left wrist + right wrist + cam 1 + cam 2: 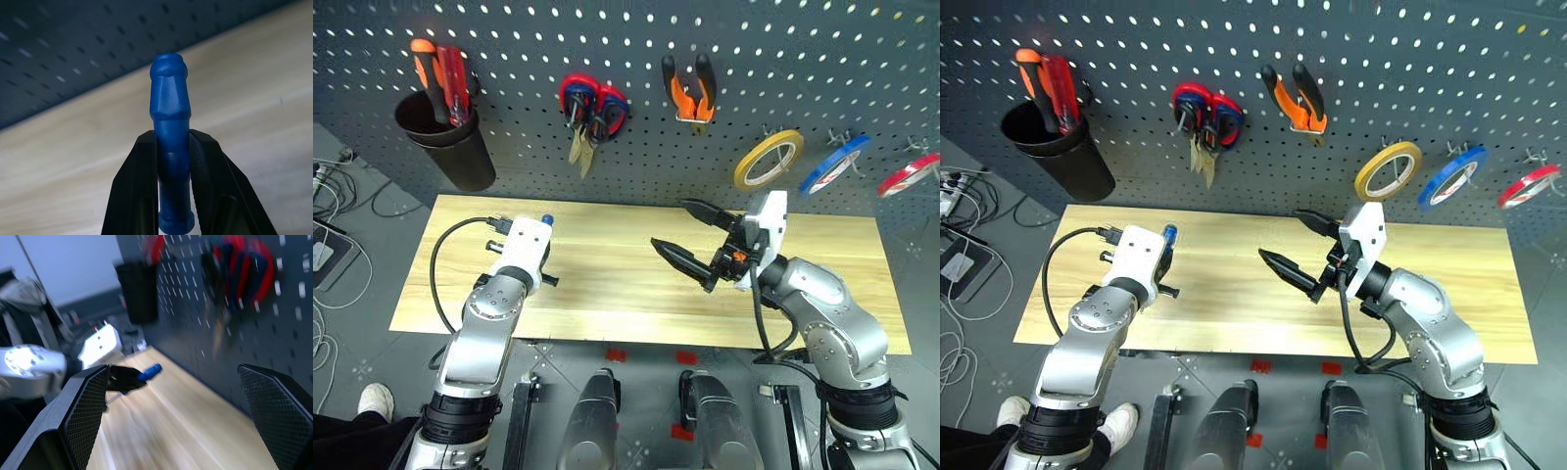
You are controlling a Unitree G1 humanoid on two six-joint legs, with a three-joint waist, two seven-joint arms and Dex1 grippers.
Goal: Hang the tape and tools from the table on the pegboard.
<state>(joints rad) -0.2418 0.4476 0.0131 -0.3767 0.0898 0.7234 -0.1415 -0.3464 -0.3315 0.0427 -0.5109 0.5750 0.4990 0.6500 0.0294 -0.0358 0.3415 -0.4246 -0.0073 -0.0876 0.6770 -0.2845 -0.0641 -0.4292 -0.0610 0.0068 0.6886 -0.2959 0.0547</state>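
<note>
The step in hand looks like the last tool: the left gripper (173, 196) has its 2 black fingers pinched on the slim blue-handled screwdriver (170, 147), whose ribbed blue handle end sticks out past the fingertips above the light yellowish plank table (607, 294), near its back left edge and close to the large dark grey pegboard (636, 127) dotted with holes. The thin yellow-tan tape ring (769, 159) already hangs on a hook at the right, and the orange-and-black-handled pliers (690, 90) hang near the top centre, so by my judgement only this screwdriver remains. The right gripper (690, 235) hovers over the middle of the table with its jaws spread wide and nothing between them. The next move, I would judge, calls for lifting the screwdriver toward the board and fitting it into a holder, perhaps the black cylindrical cup (445, 137) at upper left that already holds the red and orange screwdrivers (442, 80), without knocking them. The screwdriver's shaft and tip are hidden behind the fingers and the wrist, so how far the grip sits along the tool is unclear. The small black-handled scissors cannot be made out; dark shapes hang with the red-handled scissors (592, 110), but I cannot tell what they are.
</note>
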